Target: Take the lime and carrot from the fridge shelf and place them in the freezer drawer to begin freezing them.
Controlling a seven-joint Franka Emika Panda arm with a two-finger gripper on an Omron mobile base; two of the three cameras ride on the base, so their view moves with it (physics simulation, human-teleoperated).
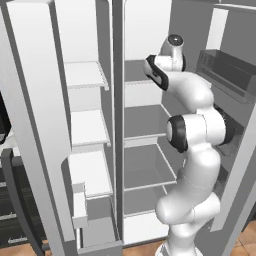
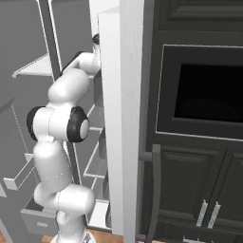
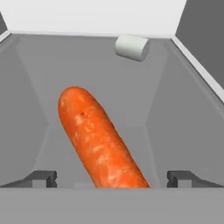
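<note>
Orange and stubby, the carrot (image 3: 99, 140) lies nearest the hand camera, running diagonally from upper left toward the bottom centre of that view. It rests on the pale grey fridge shelf (image 3: 175, 131), and its lower end sits between the two dark fingertips (image 3: 43, 178) of the pincer (image 3: 112, 179). Those tips stand spread as wide as they go, one well to each side of the carrot, neither touching it, so nothing is gripped. Farther back on the same shelf, close to the white rear wall, lies a small white lump (image 3: 131, 47), well apart from the carrot.

From the left base camera, the white arm (image 1: 192, 150) rises at lower right and reaches up and into the open fridge, its hand hidden behind the upper joints. Narrow white shelves (image 1: 87, 127) line the left compartment. From the right base camera, a dark oven (image 2: 204, 90) stands beside the fridge.
</note>
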